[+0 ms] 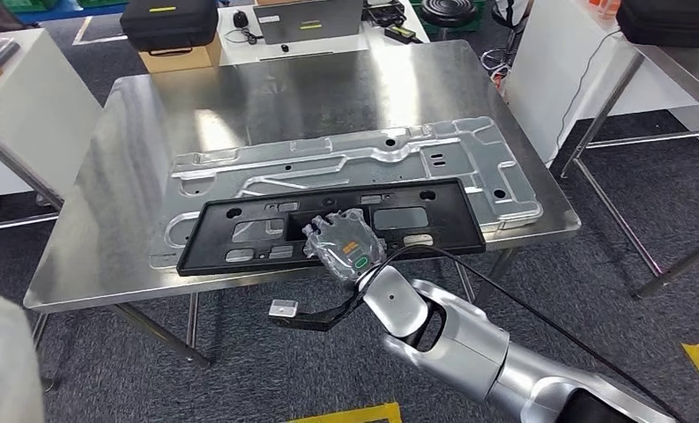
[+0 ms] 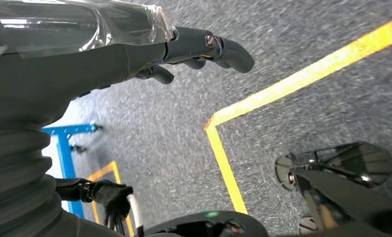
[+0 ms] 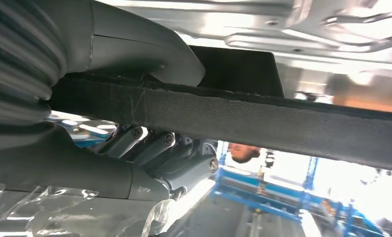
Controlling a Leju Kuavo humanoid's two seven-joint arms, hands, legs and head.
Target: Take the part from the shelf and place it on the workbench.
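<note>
Nearly done, by the look of it: the black part (image 1: 328,227), a long flat frame with cutouts, lies across the near edge of the steel workbench (image 1: 134,132), centre of the head view, on top of a silver stamped panel (image 1: 469,154). Right hand (image 1: 344,247) is clamped on the part's near edge, fingers (image 3: 149,54) over the top and the thumb under it. What's left, I'd judge: let go and pull the arm clear. Whether the part is fully resting on the bench or partly carried, I can't tell.

Right wrist view adds the grip detail the head view hides: the edge runs straight through the hand.

Left wrist view: left hand (image 2: 149,54) hangs over grey carpet with yellow tape (image 2: 223,163), fingers open, holding nothing.
</note>
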